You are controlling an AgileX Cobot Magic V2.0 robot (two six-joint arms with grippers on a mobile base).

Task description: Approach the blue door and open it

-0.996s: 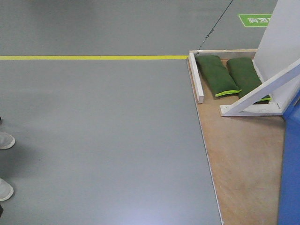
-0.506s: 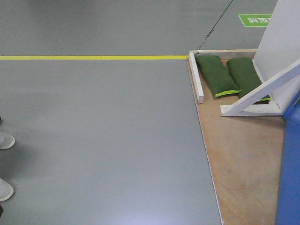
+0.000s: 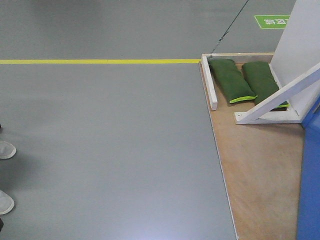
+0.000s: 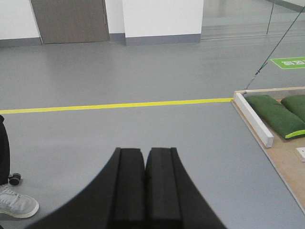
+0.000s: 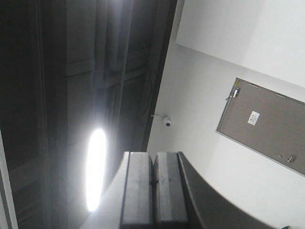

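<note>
Only the lower strip of the blue door (image 3: 310, 190) shows, at the right edge of the front view, standing on a plywood base (image 3: 260, 170); its handle is out of view. My left gripper (image 4: 145, 151) is shut with nothing in it and points over the grey floor, well left of the door. My right gripper (image 5: 153, 155) is also shut and empty. It points up at a dark ceiling and a white wall, with the door nowhere in its view.
White wooden braces (image 3: 280, 97) and a white panel (image 3: 300, 40) stand on the base beside two green sandbags (image 3: 231, 80). A white rail (image 3: 209, 82) edges the base. A yellow line (image 3: 100, 61) crosses the floor. A person's shoes (image 3: 6, 150) are at the left edge.
The view has barely shifted; the blue door's strip at the right edge sits slightly differently. Both grippers stay shut.
</note>
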